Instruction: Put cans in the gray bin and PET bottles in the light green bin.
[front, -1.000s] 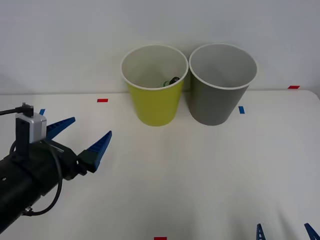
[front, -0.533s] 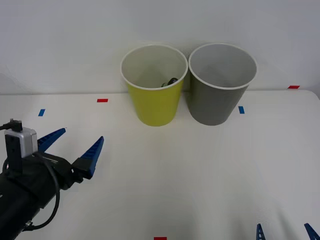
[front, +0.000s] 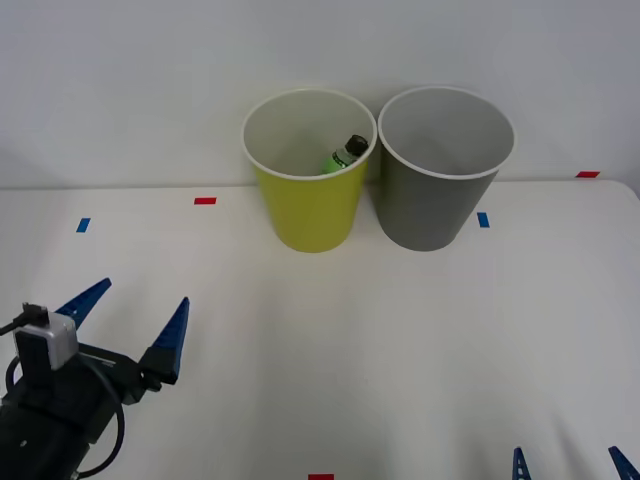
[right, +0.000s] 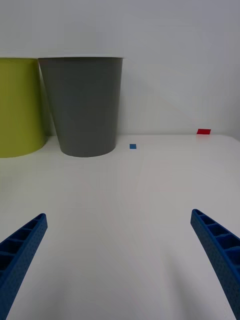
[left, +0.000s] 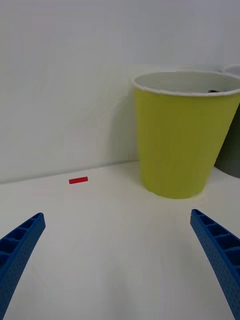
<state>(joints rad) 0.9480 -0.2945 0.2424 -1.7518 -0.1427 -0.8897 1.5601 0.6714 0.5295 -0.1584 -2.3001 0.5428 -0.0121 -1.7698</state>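
Observation:
The light green bin (front: 308, 205) (left: 184, 150) (right: 19, 110) stands at the back of the table, with the gray bin (front: 438, 195) (right: 86, 107) touching it on the right. A green PET bottle (front: 345, 156) with a black cap leans inside the light green bin, against its right wall. My left gripper (front: 130, 318) (left: 117, 270) hangs open and holds nothing at the near left of the table, well short of the bins. At the near right edge sits my right gripper (front: 568, 465) (right: 117, 260), open too, facing the gray bin from a distance.
Small red tape marks (front: 205, 201) and blue tape marks (front: 483, 219) dot the white table (front: 380, 340). A plain white wall rises right behind the bins. Open table surface lies between the grippers and the bins.
My left gripper has drawn back toward the near left edge, still open. The bottle inside the light green bin has shifted and now shows its cap and green body more clearly.

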